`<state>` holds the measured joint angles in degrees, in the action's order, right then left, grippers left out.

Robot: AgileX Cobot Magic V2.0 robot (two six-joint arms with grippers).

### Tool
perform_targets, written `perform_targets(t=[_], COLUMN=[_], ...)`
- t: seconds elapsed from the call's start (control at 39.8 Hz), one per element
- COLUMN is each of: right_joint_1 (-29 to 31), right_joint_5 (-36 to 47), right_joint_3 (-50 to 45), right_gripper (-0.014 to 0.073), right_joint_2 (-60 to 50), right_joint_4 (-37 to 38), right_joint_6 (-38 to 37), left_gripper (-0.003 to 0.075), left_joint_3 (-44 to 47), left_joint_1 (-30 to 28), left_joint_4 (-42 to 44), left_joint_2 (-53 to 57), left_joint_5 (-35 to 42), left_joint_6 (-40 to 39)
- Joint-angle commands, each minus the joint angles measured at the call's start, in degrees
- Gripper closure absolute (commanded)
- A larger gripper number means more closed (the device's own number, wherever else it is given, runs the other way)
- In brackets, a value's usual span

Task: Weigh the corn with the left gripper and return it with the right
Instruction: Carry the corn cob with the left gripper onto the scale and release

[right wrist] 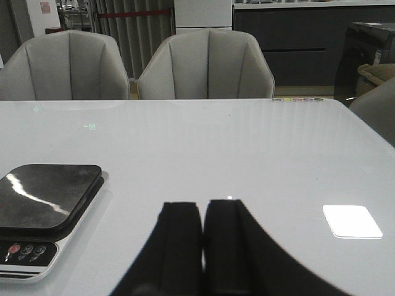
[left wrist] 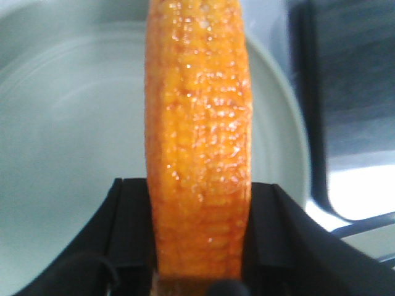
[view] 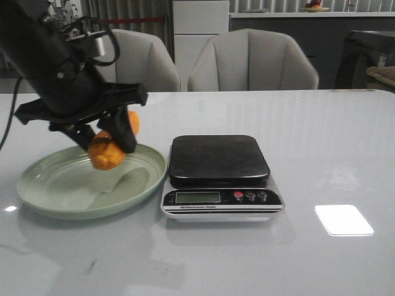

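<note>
The orange-yellow corn (view: 108, 152) is held in my left gripper (view: 106, 139), lifted a little above the green plate (view: 55, 197) at the table's left. In the left wrist view the corn (left wrist: 199, 142) runs lengthwise between the two black fingers (left wrist: 133, 228), which are shut on its sides, with the plate (left wrist: 55, 154) below. The scale (view: 219, 176) with a dark pan stands to the right of the plate, nothing on it. My right gripper (right wrist: 203, 213) is partly open and empty, well above the white table to the right of the scale (right wrist: 43, 200); it is out of the front view.
Two pale chairs (view: 253, 61) stand behind the table's far edge. The scale's display and buttons (view: 250, 196) face the front. A bright light patch (view: 344, 219) lies on the white table at the right.
</note>
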<state>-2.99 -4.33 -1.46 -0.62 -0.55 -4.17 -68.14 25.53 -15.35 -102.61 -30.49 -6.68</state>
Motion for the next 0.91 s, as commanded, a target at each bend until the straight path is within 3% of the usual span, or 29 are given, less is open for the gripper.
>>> perform_targets(t=[0.0, 0.33, 0.7, 0.88], right_joint_1=[0.11, 0.11, 0.11, 0.11], right_joint_5=[4.88, 4.88, 4.88, 4.88], right_joint_3=[-0.61, -0.61, -0.61, -0.61], right_gripper=[0.0419, 0.0419, 0.0419, 0.0419], right_joint_2=[-1.01, -1.01, -1.06, -1.06], right_joint_4=[0.55, 0.55, 0.55, 0.55], right_joint_6=[0.38, 0.38, 0.38, 0.38], left_gripper=[0.0601, 0.0569, 0.0235, 0.0206], left_joint_3=[-3.92, -9.3, -11.38, -11.38], left_joint_1=[2.63, 9.48, 11.18, 11.18], left_joint_4=[-2.09, -6.09, -11.08, -11.47], left_joint_2=[2.0, -3.66, -6.88, -6.88], left_joint_5=[1.42, 4.61, 11.4, 11.42], left_joint_6=[-0.13, -0.13, -0.13, -0.13])
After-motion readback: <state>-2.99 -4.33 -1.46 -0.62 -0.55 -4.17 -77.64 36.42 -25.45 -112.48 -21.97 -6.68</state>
